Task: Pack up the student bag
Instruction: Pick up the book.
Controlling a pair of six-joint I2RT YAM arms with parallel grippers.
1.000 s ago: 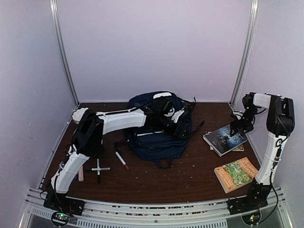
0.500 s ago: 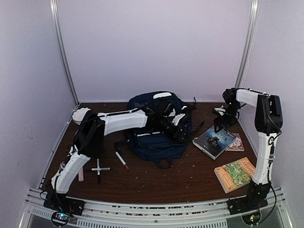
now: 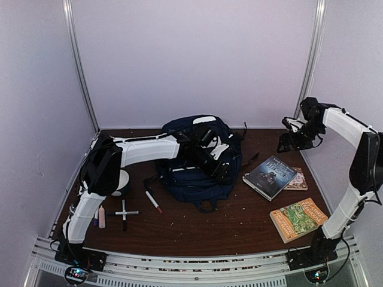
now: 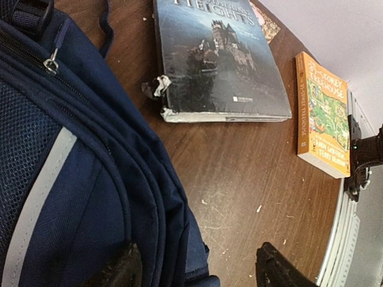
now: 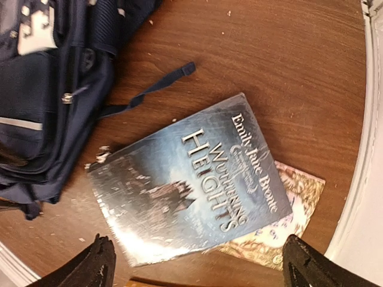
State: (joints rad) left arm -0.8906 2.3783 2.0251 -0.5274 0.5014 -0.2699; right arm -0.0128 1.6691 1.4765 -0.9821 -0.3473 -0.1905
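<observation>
The student bag (image 3: 197, 161), a navy backpack, lies in the middle of the table; it also fills the left of the left wrist view (image 4: 72, 179) and the top left of the right wrist view (image 5: 48, 101). My left gripper (image 3: 221, 170) (image 4: 197, 275) is open and straddles the bag's right edge, one finger over the fabric and the other over bare wood. A dark "Wuthering Heights" book (image 3: 270, 177) (image 5: 191, 179) (image 4: 215, 60) lies right of the bag. My right gripper (image 3: 287, 140) (image 5: 200, 269) hangs open above it, holding nothing.
A pale patterned book (image 3: 297, 179) (image 5: 287, 221) lies partly under the dark one. An orange book (image 3: 297, 218) (image 4: 323, 113) sits near the front right. A marker (image 3: 153, 200) and crossed pens (image 3: 124, 213) lie front left, by a white round object (image 3: 122, 179).
The dark book has slid left toward the bag. My right gripper then rose off it toward the back right and opened wider. The left arm's elbow has shifted slightly.
</observation>
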